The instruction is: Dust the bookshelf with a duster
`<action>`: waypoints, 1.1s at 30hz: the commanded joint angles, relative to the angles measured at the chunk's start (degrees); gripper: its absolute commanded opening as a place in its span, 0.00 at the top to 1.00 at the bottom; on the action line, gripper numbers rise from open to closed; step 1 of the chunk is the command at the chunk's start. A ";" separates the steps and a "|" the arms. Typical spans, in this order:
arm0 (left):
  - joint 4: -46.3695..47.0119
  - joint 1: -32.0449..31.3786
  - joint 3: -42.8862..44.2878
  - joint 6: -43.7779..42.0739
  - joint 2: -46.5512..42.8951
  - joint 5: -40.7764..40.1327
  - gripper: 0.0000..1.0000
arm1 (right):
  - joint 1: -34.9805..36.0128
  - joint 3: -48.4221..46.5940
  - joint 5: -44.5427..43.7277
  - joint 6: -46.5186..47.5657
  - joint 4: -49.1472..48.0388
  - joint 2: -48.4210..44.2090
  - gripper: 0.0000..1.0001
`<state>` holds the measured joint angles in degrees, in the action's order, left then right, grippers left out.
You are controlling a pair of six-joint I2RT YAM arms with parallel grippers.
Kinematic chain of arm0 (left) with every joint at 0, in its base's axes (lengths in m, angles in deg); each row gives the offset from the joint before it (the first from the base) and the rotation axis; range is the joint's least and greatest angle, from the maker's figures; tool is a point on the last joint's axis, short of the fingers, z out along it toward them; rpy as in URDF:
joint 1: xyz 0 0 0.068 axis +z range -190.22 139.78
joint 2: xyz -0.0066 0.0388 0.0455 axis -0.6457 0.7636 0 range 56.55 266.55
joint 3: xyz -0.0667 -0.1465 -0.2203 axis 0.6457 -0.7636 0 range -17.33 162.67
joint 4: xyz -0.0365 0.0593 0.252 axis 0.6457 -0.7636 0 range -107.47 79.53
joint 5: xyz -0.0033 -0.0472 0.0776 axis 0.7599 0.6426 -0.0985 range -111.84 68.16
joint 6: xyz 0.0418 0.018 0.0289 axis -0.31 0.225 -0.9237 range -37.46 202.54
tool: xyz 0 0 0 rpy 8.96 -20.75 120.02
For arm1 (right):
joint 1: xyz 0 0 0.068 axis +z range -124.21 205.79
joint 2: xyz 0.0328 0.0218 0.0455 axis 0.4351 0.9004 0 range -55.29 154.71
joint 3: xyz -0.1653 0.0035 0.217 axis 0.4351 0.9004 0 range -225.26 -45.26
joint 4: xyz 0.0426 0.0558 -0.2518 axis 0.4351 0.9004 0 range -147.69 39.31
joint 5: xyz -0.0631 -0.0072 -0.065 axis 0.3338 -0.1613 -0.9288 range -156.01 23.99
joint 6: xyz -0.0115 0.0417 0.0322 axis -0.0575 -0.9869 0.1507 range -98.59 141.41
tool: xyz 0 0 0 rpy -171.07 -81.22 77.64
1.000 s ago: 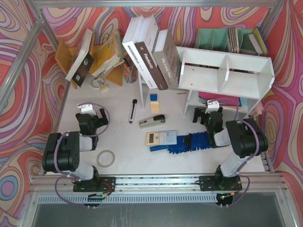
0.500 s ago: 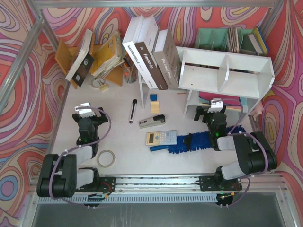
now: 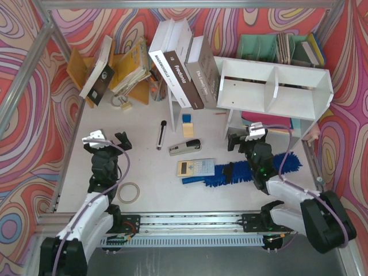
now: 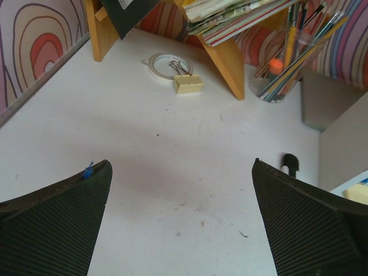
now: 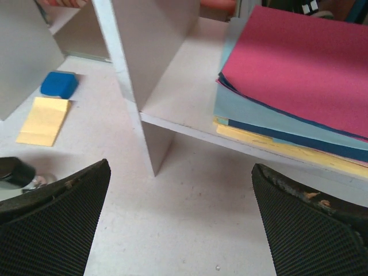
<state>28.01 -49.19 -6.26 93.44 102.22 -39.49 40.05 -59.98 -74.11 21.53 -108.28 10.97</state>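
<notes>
Looking down from the top camera, I see the duster [image 3: 236,172] lying flat on the table [image 3: 144,115], in front of the bookshelf [image 3: 276,86] and apart from it; its thin handle end sits just beside the calculator [image 3: 195,167], and its fluffy blue head runs rightward under my right arm and shows again beyond it; whether the arm touches the bristles there I cannot tell from this angle. The right gripper [image 3: 241,141] hangs near the shelf's front, its jaws spread wide with nothing between them; on the right wrist camera the gripper [image 5: 181,224] faces a white shelf leg [image 5: 141,86] and a stack of coloured paper [image 5: 293,80] resting on the low board behind it; a blue eraser [image 5: 59,84] and a yellow note pad [image 5: 44,119] lie off to the left. The left gripper [image 3: 108,142] is well apart from the duster, on the table's left side, near a roll of tape [image 3: 129,192]; its jaws are also wide and empty; its wrist camera shows the gripper [image 4: 181,224] over bare tabletop, with a binder clip [image 4: 188,84] and a pen cup [image 4: 282,75] further back.
</notes>
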 commanded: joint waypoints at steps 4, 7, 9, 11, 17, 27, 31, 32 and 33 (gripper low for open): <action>-14.66 -0.26 0.05 12.57 -10.48 2.57 0.02 | 2.80 0.84 8.42 -0.43 14.19 -13.06 0.01; -22.60 -0.26 1.71 19.15 -14.67 1.68 0.02 | 2.87 0.91 9.75 -3.49 18.17 -19.58 0.01; -28.30 -0.26 3.23 24.29 -16.50 -0.61 0.02 | 2.90 -0.12 9.66 -6.61 21.96 -23.53 0.01; -33.40 -0.26 4.69 28.35 -17.68 -2.22 0.02 | 2.86 -1.09 10.85 -8.42 24.74 -26.92 0.01; -47.37 -0.26 12.11 29.95 -17.68 -3.56 0.02 | 2.75 -6.34 9.02 -21.46 37.54 -28.69 0.01; -51.44 -0.17 15.74 38.03 -17.87 1.84 0.02 | 2.79 -12.03 11.00 -30.33 48.07 -25.65 0.01; -50.94 -0.17 16.80 34.49 -15.91 8.71 0.02 | 2.98 -17.16 11.57 -27.83 54.50 -19.93 0.01; -52.36 -0.17 17.74 34.01 -14.36 9.81 0.02 | 3.33 -18.66 11.08 -28.26 56.60 -18.45 0.01; -54.34 -0.17 19.75 33.44 -12.66 10.97 0.02 | 4.08 -19.80 10.69 -28.52 58.66 -16.60 0.01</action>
<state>-22.16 -49.23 10.24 128.56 85.71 -34.81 42.76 -74.67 -63.44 -6.93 -58.38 -10.15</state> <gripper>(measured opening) 0.984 0.987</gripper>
